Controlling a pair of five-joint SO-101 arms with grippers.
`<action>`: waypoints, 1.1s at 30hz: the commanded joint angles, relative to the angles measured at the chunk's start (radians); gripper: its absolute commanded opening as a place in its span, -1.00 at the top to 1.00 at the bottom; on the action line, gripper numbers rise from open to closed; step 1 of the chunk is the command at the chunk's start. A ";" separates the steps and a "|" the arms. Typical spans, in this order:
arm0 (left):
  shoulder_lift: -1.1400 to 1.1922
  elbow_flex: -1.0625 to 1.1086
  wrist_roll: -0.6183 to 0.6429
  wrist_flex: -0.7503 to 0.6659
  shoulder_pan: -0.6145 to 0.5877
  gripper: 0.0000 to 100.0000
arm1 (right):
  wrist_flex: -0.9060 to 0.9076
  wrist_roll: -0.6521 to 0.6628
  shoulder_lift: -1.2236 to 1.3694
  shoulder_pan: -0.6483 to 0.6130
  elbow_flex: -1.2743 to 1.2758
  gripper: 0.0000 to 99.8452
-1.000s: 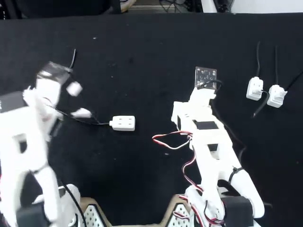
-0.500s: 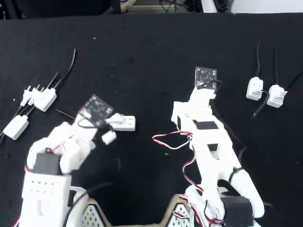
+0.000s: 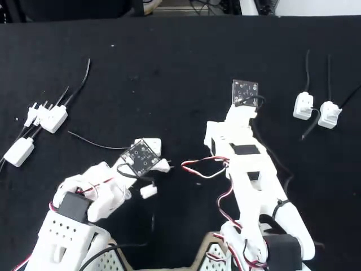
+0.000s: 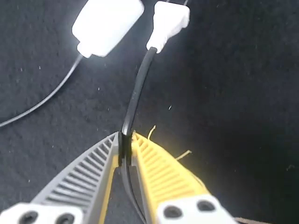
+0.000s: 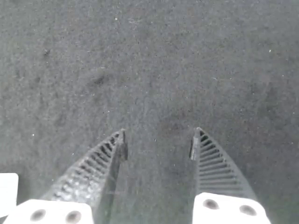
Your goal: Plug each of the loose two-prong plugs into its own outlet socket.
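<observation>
Plug [image 4: 170, 21] lies beside outlet socket [image 4: 107, 23], ahead of left gripper [image 4: 125, 136], which is clenched on its cord [image 4: 135, 98]; prongs cut off. Right gripper [image 5: 160, 132] released.

You've got nothing readable here. No legible print, number or mark on the white plastic two-prong plug [image 4: 170, 18], its black cable [image 4: 138, 88], the white rectangular outlet block [image 4: 108, 21] or the square dark circuit boards [image 3: 245, 91] at the wrists.
</observation>
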 commanded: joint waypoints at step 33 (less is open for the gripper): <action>0.835 -0.346 0.204 -0.287 0.070 0.50 | -0.017 -0.009 -0.039 -0.012 -0.025 0.58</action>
